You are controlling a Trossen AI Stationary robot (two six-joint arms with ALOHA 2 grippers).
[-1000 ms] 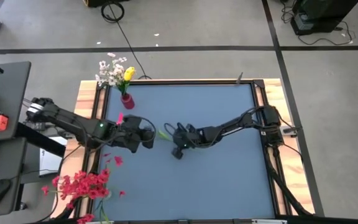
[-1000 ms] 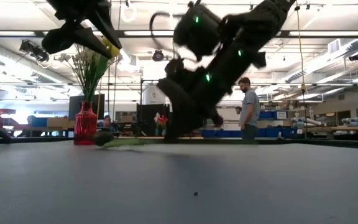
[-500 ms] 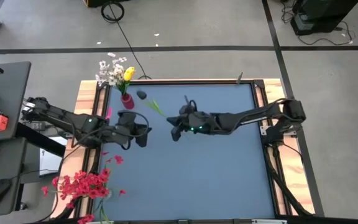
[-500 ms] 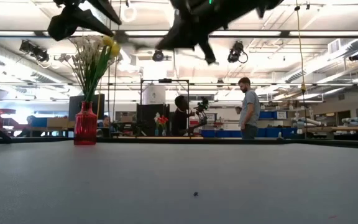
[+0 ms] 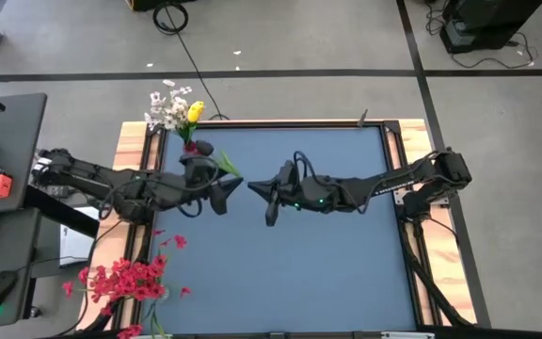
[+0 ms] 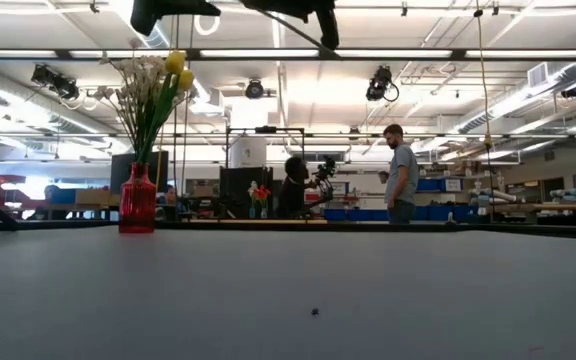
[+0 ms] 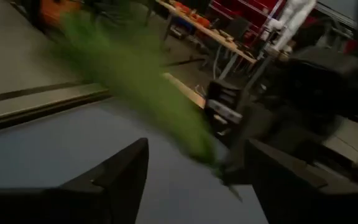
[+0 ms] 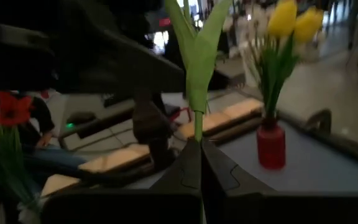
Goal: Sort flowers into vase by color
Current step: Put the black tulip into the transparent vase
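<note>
Clearance first: you have bare mat (image 5: 309, 273) across the near half and right side, with both arms raised above the far-left quarter. Vase (image 5: 193, 149) stands at the far-left corner, against the frame edge, holding white and yellow flowers (image 5: 172, 108). Right gripper (image 8: 199, 163) is clamped on a green stem (image 8: 194, 43). Left gripper (image 5: 226, 193) is spread apart beside it. Since 0.5 s ago, that stem has swung closer to the vase, and the left gripper has advanced toward it.

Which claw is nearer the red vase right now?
The left. The left claw is up in the air, close beside the red vase; the right claw, shut on a green flower stem, is farther toward the table's middle.
</note>
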